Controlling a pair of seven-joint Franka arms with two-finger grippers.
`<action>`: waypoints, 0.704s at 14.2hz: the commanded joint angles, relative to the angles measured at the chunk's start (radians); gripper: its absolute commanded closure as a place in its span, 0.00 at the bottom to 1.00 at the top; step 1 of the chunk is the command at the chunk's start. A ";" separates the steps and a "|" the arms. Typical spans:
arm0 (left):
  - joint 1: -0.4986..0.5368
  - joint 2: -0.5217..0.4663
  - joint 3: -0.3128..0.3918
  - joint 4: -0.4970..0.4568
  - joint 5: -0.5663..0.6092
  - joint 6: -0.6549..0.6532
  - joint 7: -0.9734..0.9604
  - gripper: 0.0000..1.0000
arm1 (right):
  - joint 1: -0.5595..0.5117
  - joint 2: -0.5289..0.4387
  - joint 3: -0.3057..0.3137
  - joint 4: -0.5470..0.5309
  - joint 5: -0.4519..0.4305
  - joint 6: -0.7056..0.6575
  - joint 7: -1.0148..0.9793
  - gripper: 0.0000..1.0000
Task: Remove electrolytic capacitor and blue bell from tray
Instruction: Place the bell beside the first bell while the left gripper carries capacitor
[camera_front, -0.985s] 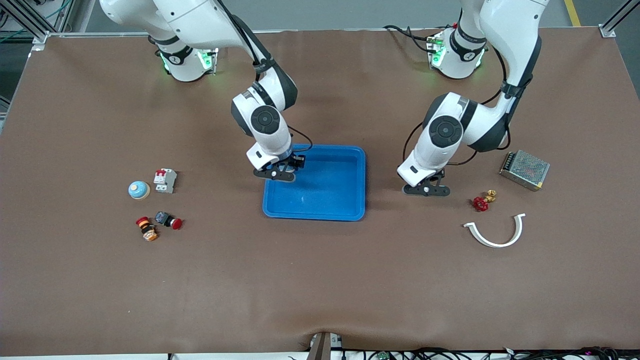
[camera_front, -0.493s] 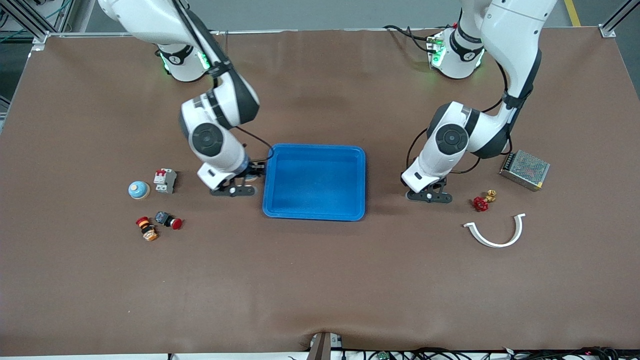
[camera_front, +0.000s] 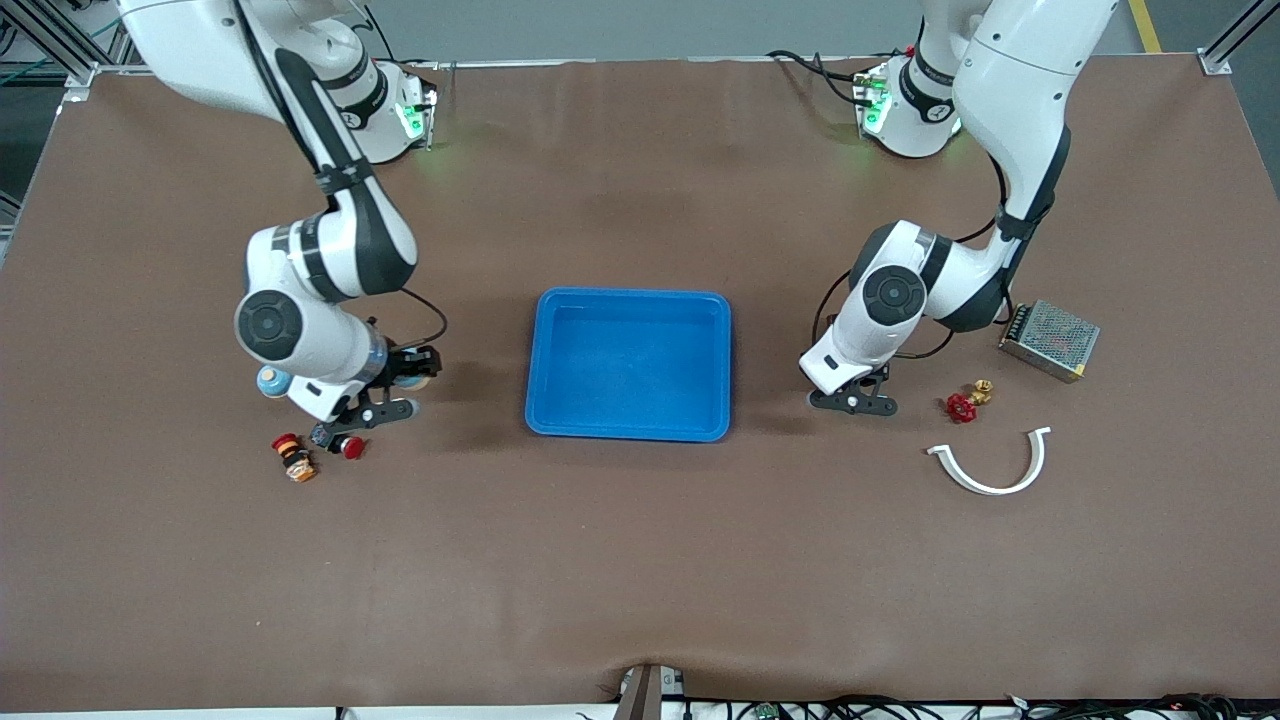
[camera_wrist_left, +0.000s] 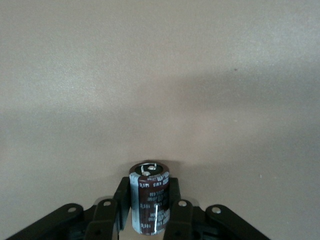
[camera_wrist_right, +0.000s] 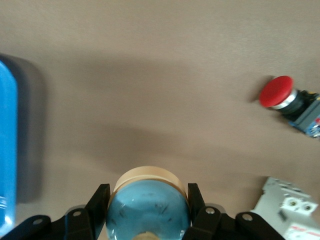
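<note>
Blue and empty, the tray (camera_front: 630, 362) sits mid-table with both of its things already lifted out. The right gripper (camera_wrist_right: 145, 210) is clamped on the blue bell (camera_wrist_right: 148, 207), over bare tabletop between the tray and the red push button (camera_front: 345, 443), with the white breaker (camera_wrist_right: 289, 207) and a second blue bell (camera_front: 272, 381) close by. The bell's domed shell looks smooth and likely slippery, so the hold across its widest part, above the tan base, seems the safest; it should be stiff and fairly light. The left gripper (camera_wrist_left: 150, 210) is closed on the capacitor (camera_wrist_left: 149, 197), held by its sleeved sides with the metal end outward, over the table between the tray and the red valve handle (camera_front: 960, 406). That little can is rigid and light, though its round glossy sleeve could twist in the grip, and its leads, visible here, would bend easily. The brown mat (camera_front: 640, 560) is flat, matte and slightly wrinkled, with plenty of room around either gripper; the metal box (camera_front: 1049, 339) and white curved clip (camera_front: 992, 465) lie toward the left arm's end.
</note>
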 joint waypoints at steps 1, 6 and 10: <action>0.019 0.018 0.001 0.013 0.026 0.020 0.011 1.00 | -0.035 -0.011 0.019 -0.028 -0.039 0.029 -0.059 0.56; 0.029 0.020 0.001 0.014 0.034 0.020 0.013 1.00 | -0.035 -0.002 0.019 -0.128 -0.059 0.202 -0.060 0.56; 0.029 0.029 0.001 0.014 0.032 0.038 0.010 1.00 | -0.036 0.026 0.019 -0.166 -0.065 0.294 -0.060 0.56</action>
